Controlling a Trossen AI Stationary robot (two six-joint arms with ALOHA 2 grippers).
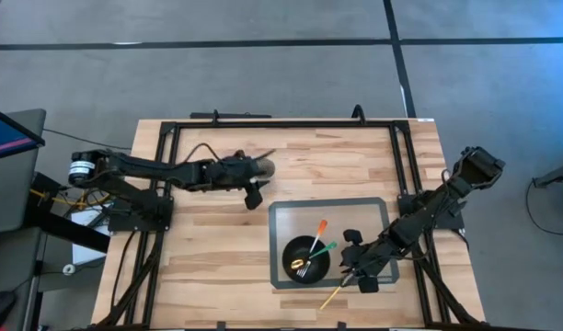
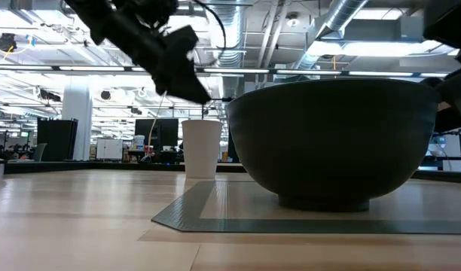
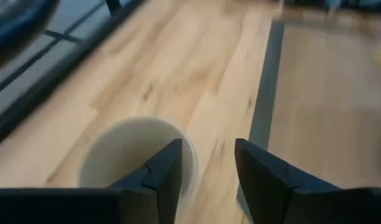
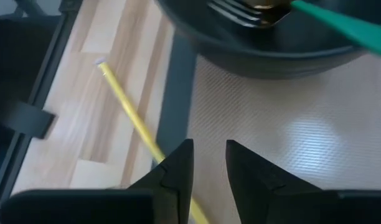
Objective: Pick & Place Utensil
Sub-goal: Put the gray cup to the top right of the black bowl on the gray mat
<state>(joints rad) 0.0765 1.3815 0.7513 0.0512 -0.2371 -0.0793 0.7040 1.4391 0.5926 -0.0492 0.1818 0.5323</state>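
While my right gripper (image 1: pixel 351 264) hangs low over the near right corner of the grey mat (image 1: pixel 283 213), its fingers (image 4: pixel 178 168) stand slightly apart with nothing between them. Just beside them a yellow-handled utensil (image 1: pixel 335 295) lies slanted on the wood, its upper end reaching toward the mat's edge; in my right wrist view the yellow handle (image 4: pixel 129 112) runs past the outside of one finger, and I cannot tell whether it touches. On the mat sits a dark bowl (image 1: pixel 305 258) holding two more utensils, one with an orange handle (image 1: pixel 317 231) and one with a green handle (image 1: pixel 321 250), both leaning out over the rim toward the far right. The fork's silver tines rest inside the bowl.

My left gripper (image 1: pixel 254 195) is well apart from all this, toward the far middle of the wooden table (image 1: pixel 208 248), just beside a white paper cup (image 1: pixel 262 166). Its fingers (image 3: pixel 162 171) are spread and empty, poised above the cup's open mouth (image 3: pixel 131 155). From table height, the cup (image 2: pixel 201 147) stands upright behind the mat, left of the bowl (image 2: pixel 332 139), with my left arm above it.
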